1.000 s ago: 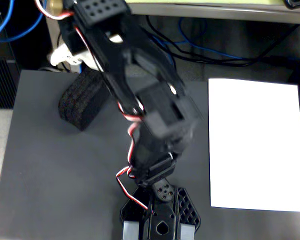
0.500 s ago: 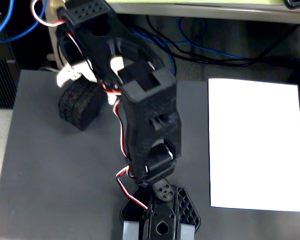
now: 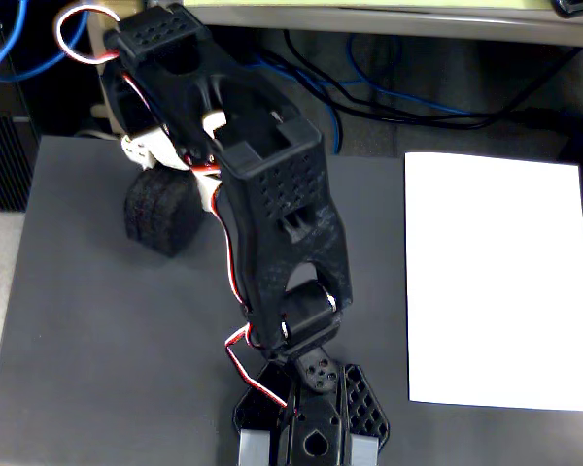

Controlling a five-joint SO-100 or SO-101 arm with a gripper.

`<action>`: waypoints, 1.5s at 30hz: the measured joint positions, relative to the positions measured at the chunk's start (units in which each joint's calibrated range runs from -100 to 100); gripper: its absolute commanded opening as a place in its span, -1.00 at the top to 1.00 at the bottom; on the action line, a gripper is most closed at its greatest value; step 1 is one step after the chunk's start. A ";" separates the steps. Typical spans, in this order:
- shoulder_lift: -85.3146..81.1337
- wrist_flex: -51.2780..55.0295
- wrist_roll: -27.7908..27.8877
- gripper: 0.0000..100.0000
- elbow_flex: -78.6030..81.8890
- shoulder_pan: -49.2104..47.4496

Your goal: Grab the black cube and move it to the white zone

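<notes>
The black cube (image 3: 158, 212) is a dark spongy block at the far left of the grey mat, well left of the white zone (image 3: 496, 277), a large white sheet on the mat's right side. The black arm reaches from its base at the bottom centre up to the far left. My gripper (image 3: 160, 163), with white parts at the wrist, is right above and against the top of the cube. The arm's own links hide the fingers, so how the jaws stand does not show.
The grey mat (image 3: 78, 349) covers the table. The arm's base (image 3: 311, 427) stands at the near edge. Blue and black cables (image 3: 408, 97) lie behind the mat, and a red-white wire loops (image 3: 78, 29) at the arm's top. A dark grille stands at the far left.
</notes>
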 measured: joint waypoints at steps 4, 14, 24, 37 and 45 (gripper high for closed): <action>-10.90 2.05 -6.82 0.97 1.46 -5.24; -58.84 15.32 -15.21 0.97 2.38 5.83; -60.76 15.32 -13.17 0.97 2.38 32.05; -60.76 8.73 -3.41 0.97 2.38 66.54; -50.02 7.19 -1.94 0.97 2.38 70.83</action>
